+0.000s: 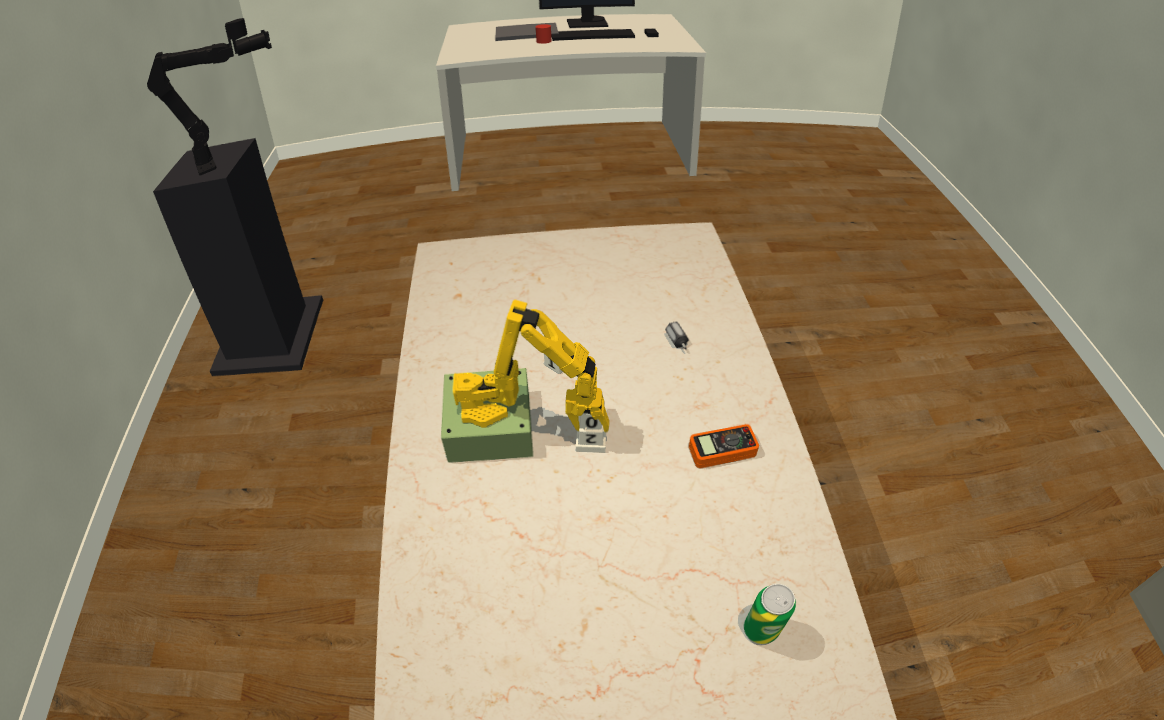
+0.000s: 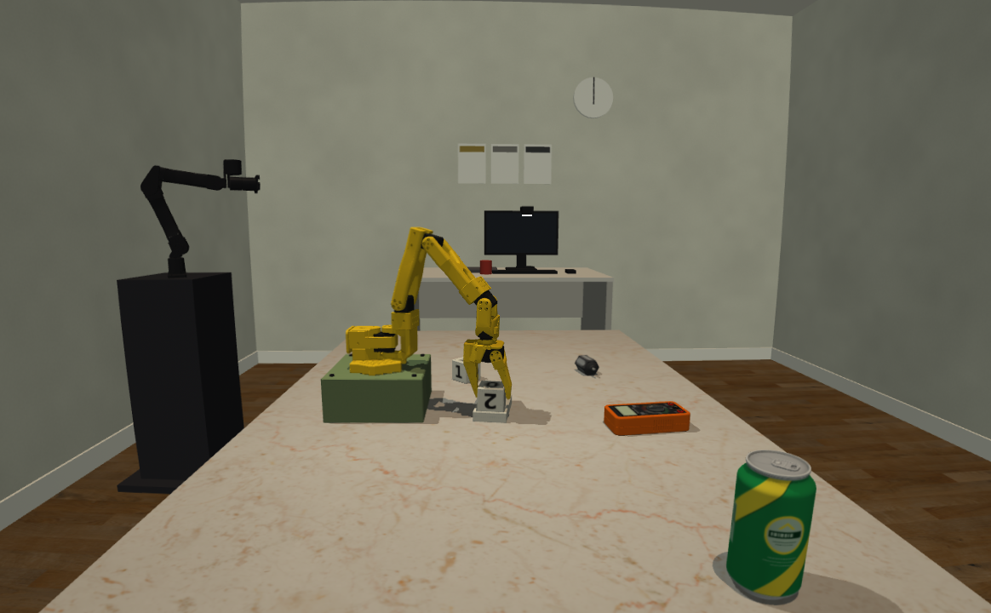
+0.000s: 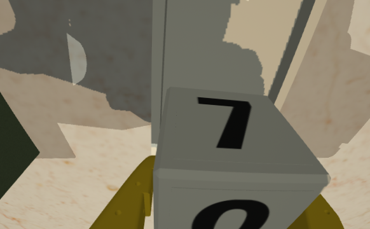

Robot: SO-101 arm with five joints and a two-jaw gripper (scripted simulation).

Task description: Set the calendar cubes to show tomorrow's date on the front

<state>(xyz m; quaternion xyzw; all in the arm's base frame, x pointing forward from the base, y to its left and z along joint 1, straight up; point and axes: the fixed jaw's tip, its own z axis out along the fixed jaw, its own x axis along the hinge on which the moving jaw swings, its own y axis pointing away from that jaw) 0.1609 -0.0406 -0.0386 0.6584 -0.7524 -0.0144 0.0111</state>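
Note:
My gripper points down and is shut on a white cube. This cube is level at the scene-camera end of the tray. It shows a 0 on top, a 2 towards the top and exterior views and a 7 towards the tray's empty part. I cannot tell whether it touches the tray floor. The other white cube is outside the tray, on the table behind the arm, with a 1 visible. The calendar's front is hidden.
The green base block stands on the robot side of the tray. An orange multimeter, a dark plug-like object and a green can are on the tray's other side.

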